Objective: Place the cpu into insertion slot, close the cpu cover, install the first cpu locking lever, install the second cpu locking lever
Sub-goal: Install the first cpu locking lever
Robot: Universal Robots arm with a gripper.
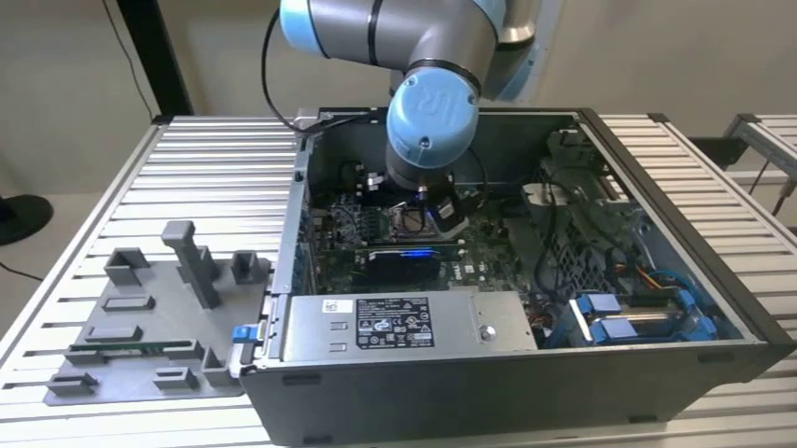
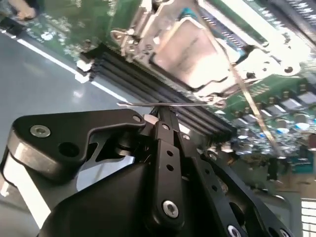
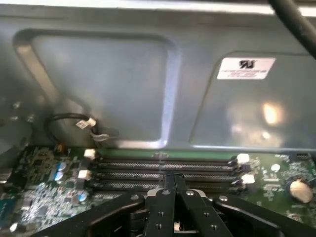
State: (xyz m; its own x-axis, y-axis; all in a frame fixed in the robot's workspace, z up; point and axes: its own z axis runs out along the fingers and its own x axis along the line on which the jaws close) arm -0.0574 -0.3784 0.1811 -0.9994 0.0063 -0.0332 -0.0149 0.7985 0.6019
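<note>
Claw (image 2: 159, 112), closed, touches one of two levers (image 2: 140, 104) beside one cpu (image 2: 187, 52).

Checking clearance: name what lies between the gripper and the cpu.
In the second wrist view, a cpu locking lever and black memory slots lie between the gripper and the cpu.

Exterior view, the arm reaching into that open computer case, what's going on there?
A robot arm is working on the motherboard inside the computer case. The cpu lies seated there with the cpu cover down around it. The tool, fingers together, has its tip at a thin wire locking lever.
</note>
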